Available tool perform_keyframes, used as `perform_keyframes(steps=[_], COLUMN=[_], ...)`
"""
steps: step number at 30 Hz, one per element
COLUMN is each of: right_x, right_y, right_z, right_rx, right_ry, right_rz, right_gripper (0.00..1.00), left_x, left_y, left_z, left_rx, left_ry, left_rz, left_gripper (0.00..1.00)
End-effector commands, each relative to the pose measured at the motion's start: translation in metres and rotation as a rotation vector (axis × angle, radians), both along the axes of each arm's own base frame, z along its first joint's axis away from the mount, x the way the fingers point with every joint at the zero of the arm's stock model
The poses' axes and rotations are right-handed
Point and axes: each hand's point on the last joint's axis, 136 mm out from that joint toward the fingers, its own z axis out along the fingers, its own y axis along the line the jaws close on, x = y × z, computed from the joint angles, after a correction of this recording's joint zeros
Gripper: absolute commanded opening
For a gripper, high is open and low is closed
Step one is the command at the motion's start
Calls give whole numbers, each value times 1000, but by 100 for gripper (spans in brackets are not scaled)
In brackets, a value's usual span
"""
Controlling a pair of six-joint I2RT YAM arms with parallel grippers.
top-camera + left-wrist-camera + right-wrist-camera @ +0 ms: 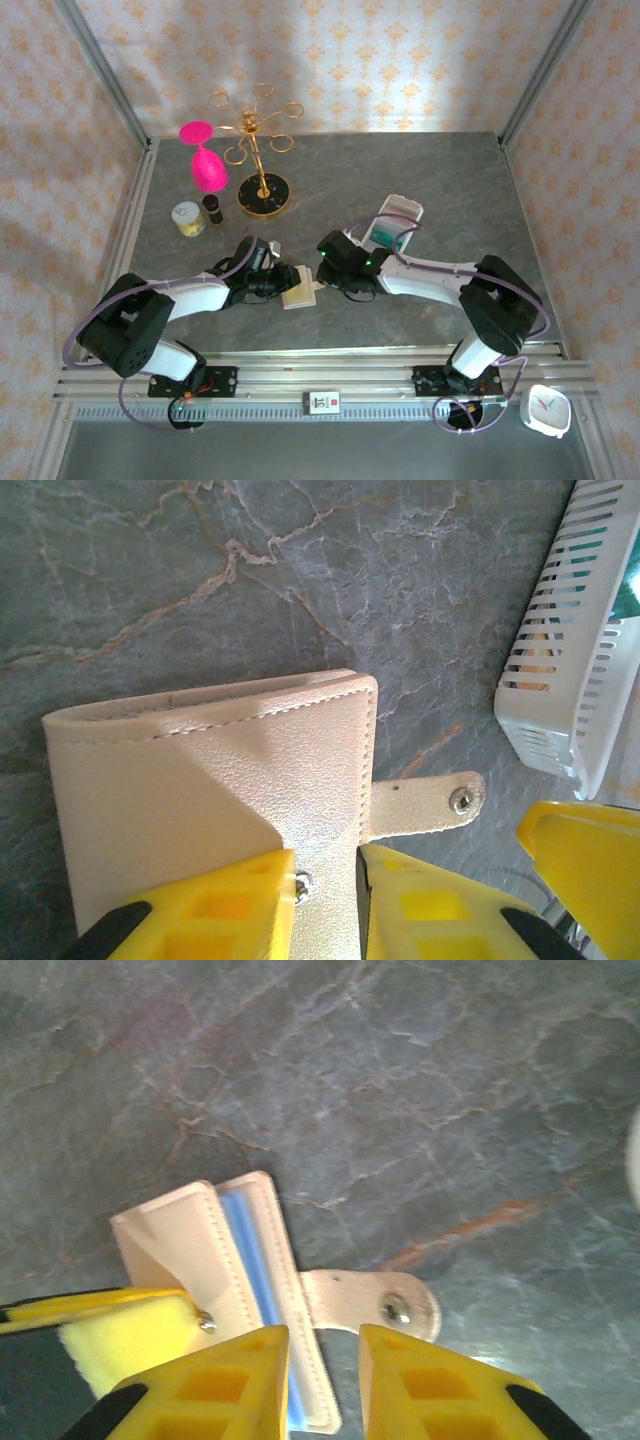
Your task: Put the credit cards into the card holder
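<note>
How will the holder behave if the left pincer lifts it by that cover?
Probably floppy: the holder looks like soft stitched leather and dents near the left pincer. Its strap is unsnapped, so it would likely flap. It seems light, with one thin blue card inside.

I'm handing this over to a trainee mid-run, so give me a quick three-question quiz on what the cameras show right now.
1. True or false: the card holder lies inside the white basket.
2. What colour is the card seated in the holder? A red, B blue, C black.
3. Is the holder's snap strap fastened or loose?
Key: 1 false. The holder is between the left gripper and the right gripper, outside the basket. 2 B. Its blue edge shows between the covers. 3 loose. The strap sticks out sideways with its snap bare.
</note>
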Motion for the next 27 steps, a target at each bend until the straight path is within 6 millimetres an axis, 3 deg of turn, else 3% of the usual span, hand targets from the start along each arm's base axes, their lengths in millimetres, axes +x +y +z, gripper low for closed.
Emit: perform_keyframes(steps=[1, 13, 27], right_x=[-1, 2, 12], right_y=[-18, -29, -5], right_z=[-3, -24, -20], right_rx=[-63, -17, 89], right_ry=[-8, 49, 28], right_rz=[-33, -72, -41], right_gripper=[26, 32, 18], left_x=[-7, -15, -17], left_y=[4, 12, 13], left_z=[-11, -15, -15], left_rx=[29, 74, 98], left_ry=[19, 19, 21], left_rz=[-6, -17, -49], left_gripper=[22, 11, 7])
